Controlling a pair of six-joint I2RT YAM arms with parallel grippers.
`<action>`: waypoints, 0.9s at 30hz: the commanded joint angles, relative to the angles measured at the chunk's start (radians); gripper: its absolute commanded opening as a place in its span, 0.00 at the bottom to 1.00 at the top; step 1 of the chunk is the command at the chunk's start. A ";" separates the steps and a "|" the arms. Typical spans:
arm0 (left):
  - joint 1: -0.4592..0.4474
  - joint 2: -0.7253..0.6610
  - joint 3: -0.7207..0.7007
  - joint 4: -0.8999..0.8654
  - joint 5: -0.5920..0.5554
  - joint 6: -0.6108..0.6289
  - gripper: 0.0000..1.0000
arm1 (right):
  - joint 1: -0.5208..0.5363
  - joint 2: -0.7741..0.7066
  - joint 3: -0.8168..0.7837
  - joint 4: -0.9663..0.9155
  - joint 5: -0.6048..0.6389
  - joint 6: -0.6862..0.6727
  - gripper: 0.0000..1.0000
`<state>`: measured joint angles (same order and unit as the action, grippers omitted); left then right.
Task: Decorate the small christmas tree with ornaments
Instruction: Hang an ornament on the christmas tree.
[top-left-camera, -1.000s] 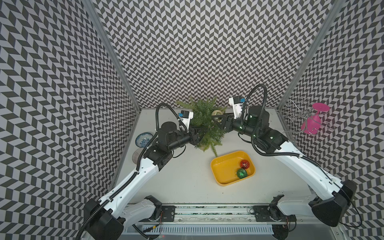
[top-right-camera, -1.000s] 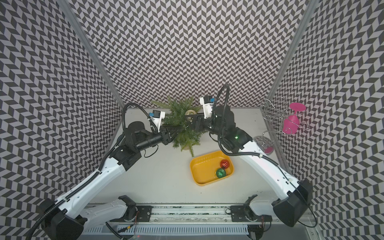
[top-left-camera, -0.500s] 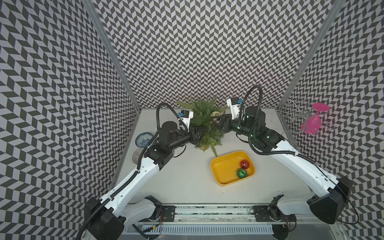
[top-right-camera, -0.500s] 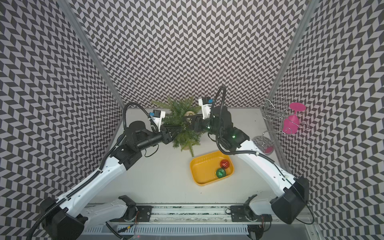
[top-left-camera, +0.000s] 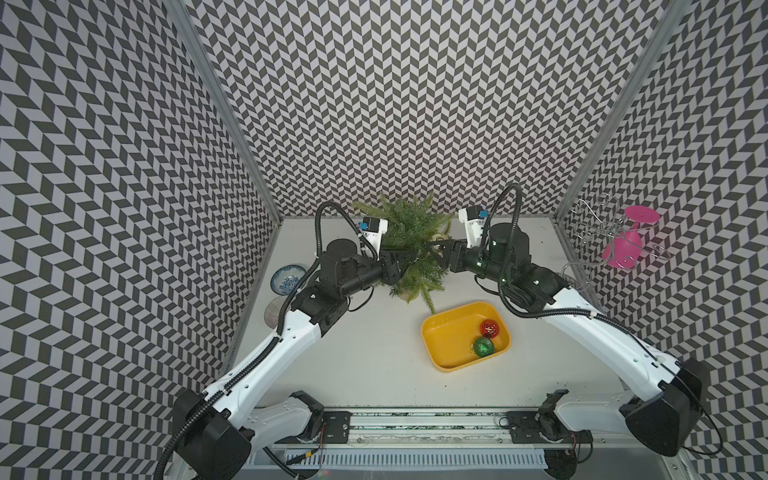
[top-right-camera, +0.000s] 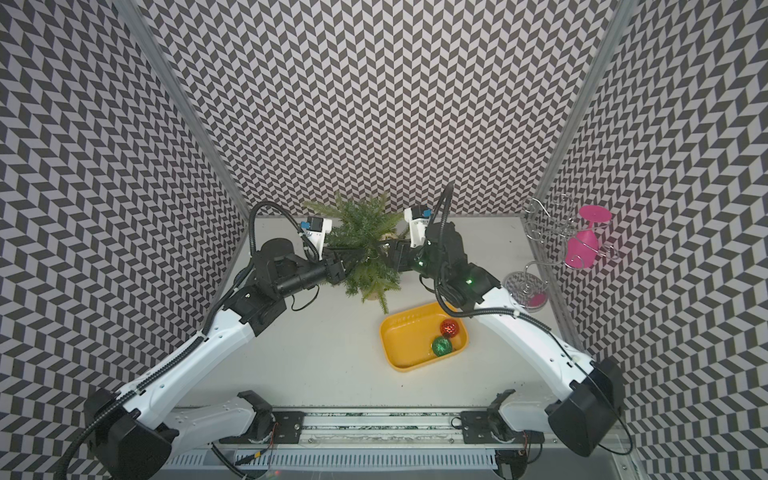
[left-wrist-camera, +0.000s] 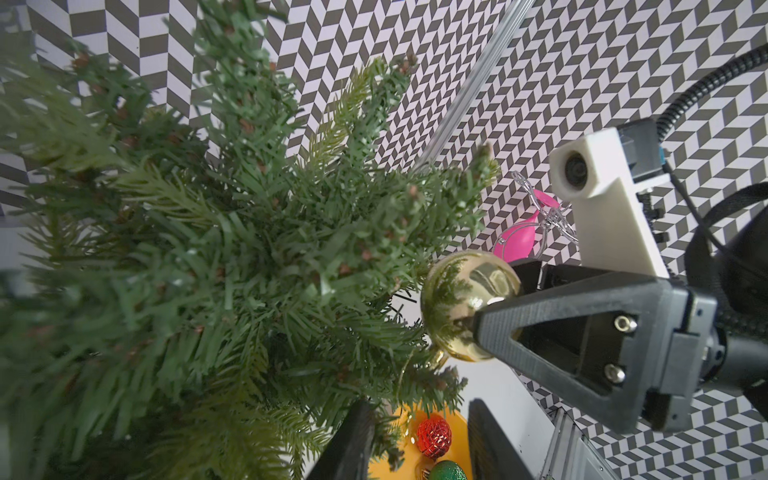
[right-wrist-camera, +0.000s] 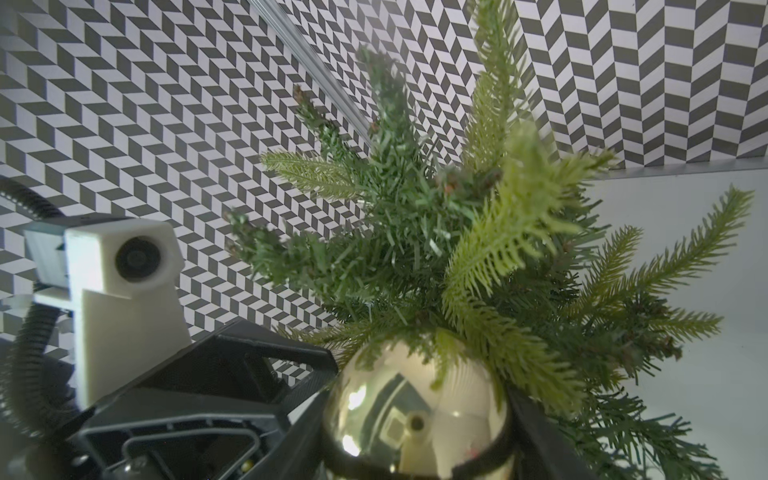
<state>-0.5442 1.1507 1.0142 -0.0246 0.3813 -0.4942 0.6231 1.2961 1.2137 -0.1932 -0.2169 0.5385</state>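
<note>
The right end effector (left-wrist-camera: 496, 293) pinches the gold bauble (left-wrist-camera: 455, 303) between its two fingers and holds it against the outer needles of the small christmas tree (top-left-camera: 409, 237). The tree stands upright at the back middle of the tabletop (top-left-camera: 374, 357). The left end effector (left-wrist-camera: 419, 442) reaches into the tree from the opposite side with its fingers spread and a sprig lying loose between them. Foliage stands between the two and covers part of the bauble in the right wrist view.

In front of the tree, a yellow tray (top-left-camera: 444, 336) holds the red bauble (top-left-camera: 489, 328) and the green bauble (top-left-camera: 483, 346), just beside each other. That makes three baubles, one tree and one tray.

At the right wall, one pink goblet (top-left-camera: 625, 243) hangs upside down on a wire rack (top-left-camera: 598, 226). Two dishes (top-left-camera: 286, 279) lie at the tabletop's left edge, the nearer one partly behind the left arm.

The tree's base is mostly hidden under branches, and the gold bauble's string cannot be made out.
</note>
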 joint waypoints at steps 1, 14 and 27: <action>0.003 0.004 0.028 -0.007 -0.007 0.005 0.41 | -0.005 -0.060 -0.026 0.070 -0.016 0.048 0.60; -0.009 0.011 0.043 -0.020 -0.008 0.006 0.43 | -0.003 -0.117 -0.113 0.166 -0.119 0.141 0.60; -0.026 0.022 0.052 -0.035 -0.021 0.009 0.43 | 0.000 -0.160 -0.227 0.288 -0.165 0.239 0.60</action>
<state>-0.5632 1.1652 1.0363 -0.0387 0.3710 -0.4908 0.6231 1.1698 1.0096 0.0048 -0.3645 0.7372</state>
